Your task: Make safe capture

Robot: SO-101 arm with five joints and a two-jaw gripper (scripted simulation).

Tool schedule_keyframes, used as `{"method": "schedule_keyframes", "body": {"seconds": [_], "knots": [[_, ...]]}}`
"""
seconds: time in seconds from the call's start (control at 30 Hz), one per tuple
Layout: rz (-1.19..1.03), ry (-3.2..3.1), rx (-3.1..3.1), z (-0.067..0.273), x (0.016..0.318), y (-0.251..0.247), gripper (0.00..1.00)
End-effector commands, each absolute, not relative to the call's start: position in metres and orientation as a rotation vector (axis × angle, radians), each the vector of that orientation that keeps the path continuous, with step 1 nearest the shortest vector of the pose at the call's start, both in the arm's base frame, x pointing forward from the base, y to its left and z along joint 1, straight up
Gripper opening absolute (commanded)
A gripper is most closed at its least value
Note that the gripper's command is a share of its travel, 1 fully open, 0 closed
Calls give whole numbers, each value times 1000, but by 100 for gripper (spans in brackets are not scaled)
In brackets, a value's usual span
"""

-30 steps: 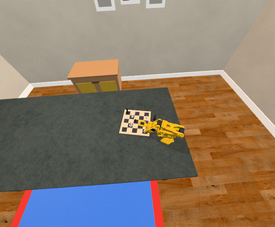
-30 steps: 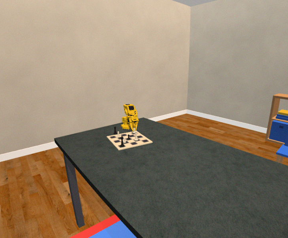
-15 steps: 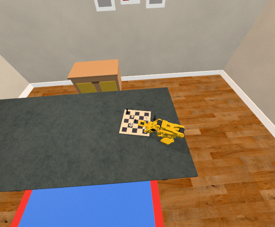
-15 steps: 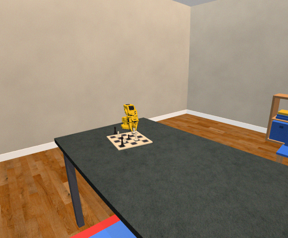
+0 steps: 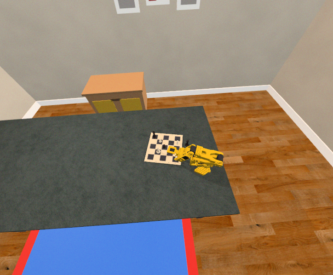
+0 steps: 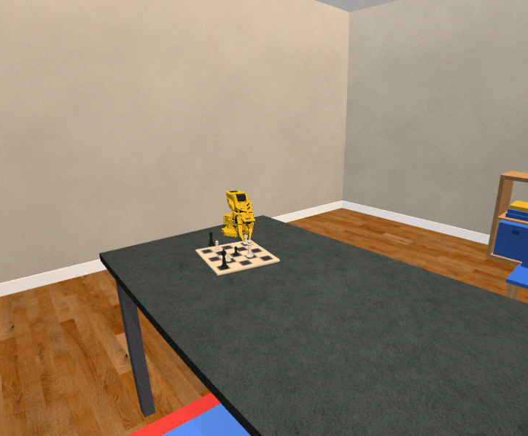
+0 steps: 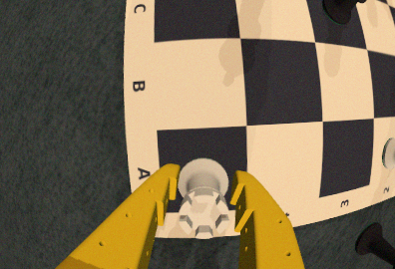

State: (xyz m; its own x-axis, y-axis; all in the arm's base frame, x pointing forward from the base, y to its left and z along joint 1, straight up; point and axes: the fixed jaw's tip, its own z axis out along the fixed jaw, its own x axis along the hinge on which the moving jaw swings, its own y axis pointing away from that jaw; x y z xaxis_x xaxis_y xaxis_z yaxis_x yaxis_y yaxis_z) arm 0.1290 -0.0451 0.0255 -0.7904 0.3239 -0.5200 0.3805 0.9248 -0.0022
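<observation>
My gripper is slightly open, with narrow gaps on both sides of a white rook. The rook stands upright on dark square A5 of the board. A tall black piece stands upright on the table beside the board. A black pawn is on C3. A white pawn is on A2. Another white pawn is on D2. A tall white piece is on D4.
A tall black piece stands at the E1 corner of the board. The arm reaches in from the A side, close to the dark table's edge. A cabinet stands behind the table.
</observation>
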Motion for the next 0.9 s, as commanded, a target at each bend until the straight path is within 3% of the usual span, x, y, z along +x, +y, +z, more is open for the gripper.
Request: {"method": "schedule_keyframes", "body": {"seconds": [0.0, 0.87], "knots": [[-133, 2559, 507, 22, 129, -43, 12], [-133, 2565, 514, 20, 122, -41, 12]]}}
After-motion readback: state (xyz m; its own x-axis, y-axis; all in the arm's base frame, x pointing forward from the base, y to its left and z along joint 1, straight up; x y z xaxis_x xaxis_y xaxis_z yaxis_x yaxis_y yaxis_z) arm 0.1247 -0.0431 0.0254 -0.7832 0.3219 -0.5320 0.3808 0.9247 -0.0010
